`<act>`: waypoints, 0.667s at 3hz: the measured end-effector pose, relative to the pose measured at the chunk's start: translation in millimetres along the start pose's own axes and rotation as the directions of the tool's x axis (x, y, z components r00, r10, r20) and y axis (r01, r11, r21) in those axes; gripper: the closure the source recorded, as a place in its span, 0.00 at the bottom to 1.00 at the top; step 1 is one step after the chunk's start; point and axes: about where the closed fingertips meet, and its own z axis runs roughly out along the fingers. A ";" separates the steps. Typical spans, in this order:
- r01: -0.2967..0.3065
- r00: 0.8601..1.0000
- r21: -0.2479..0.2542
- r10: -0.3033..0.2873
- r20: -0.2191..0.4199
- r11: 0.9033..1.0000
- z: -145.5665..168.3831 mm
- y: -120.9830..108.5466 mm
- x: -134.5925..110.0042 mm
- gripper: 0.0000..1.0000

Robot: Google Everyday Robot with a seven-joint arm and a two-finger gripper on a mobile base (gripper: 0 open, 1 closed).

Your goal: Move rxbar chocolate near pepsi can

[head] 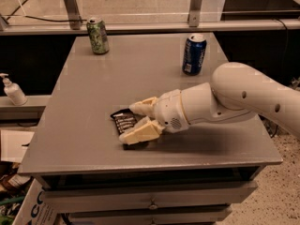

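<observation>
The rxbar chocolate (123,123) is a flat black-brown bar with white lettering, lying on the grey table (140,74) near its front edge. My gripper (133,121) reaches in from the right and sits low over the bar, one cream finger (144,105) on its far side and the other finger (139,131) on its near side, partly covering it. The jaws are open around the bar. The pepsi can (193,54), dark blue with a silver top, stands upright at the back right of the table, well away from the bar.
A green patterned can (97,35) stands at the table's back left. A white pump bottle (12,90) sits on a lower shelf to the left. Metal posts and a rail run behind the table. Drawers lie under the front edge.
</observation>
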 end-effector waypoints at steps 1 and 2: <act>0.001 1.000 0.016 -0.001 -0.009 1.000 -9.8 -0.5 0.9 0.63; 0.008 1.000 0.055 -0.007 -0.022 0.998 -32.0 -6.8 -2.9 0.87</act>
